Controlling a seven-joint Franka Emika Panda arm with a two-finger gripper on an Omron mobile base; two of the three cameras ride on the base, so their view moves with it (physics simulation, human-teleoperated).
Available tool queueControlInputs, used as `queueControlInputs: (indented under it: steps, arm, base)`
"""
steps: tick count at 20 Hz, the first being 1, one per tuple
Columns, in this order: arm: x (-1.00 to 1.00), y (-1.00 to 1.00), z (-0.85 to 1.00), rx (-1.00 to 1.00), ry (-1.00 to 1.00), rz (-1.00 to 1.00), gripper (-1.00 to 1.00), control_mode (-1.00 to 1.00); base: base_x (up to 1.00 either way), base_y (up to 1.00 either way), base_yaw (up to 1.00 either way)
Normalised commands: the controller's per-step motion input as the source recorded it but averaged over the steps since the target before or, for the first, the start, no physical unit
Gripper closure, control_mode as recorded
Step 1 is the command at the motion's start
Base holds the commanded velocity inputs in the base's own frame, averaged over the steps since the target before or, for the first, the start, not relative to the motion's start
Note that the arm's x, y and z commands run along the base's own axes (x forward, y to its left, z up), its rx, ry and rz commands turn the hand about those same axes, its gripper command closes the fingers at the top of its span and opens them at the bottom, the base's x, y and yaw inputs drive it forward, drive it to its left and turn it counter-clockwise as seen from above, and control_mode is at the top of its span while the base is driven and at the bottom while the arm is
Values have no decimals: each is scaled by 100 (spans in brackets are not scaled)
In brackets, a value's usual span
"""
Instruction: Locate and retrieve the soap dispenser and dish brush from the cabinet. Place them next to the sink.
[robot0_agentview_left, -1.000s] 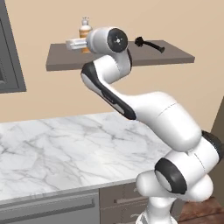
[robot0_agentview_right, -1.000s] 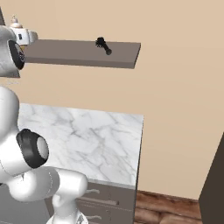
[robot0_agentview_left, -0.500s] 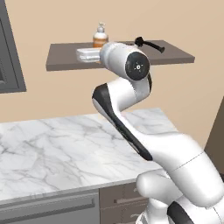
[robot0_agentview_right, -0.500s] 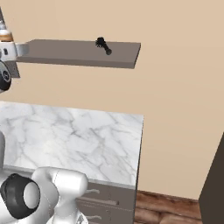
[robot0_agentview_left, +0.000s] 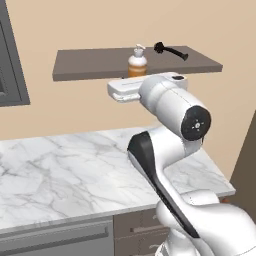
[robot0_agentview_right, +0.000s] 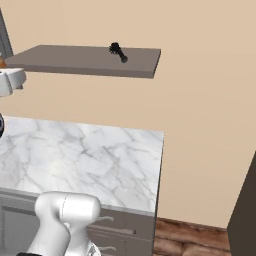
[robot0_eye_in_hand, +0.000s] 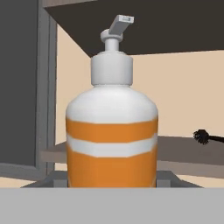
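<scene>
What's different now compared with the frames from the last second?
The tool, gripping the soap dispenser, has drawn it off the shelf toward the robot and slightly lower, with the arm swinging back along with it. The dish brush lies on the shelf as before, and the base has not moved.

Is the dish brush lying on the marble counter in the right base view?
No. The dish brush lies on top of the brown wall shelf, well above the marble counter.
</scene>
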Motion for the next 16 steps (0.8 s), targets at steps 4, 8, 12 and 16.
queueControlInputs:
  steps: [4, 8, 12, 16]
  arm:
    - [-85, -19, -42, -4, 1, 0, 100, -100]
    - [-52, -20, -27, -1, 1, 0, 100, -100]
    - [-11, -2, 0, 0, 0, 0, 100, -100]
    - [-2, 0, 0, 0, 0, 0, 100, -100]
  base:
    - [0, 0, 0]
    - [0, 0, 0]
    - [0, 0, 0]
    - [0, 0, 0]
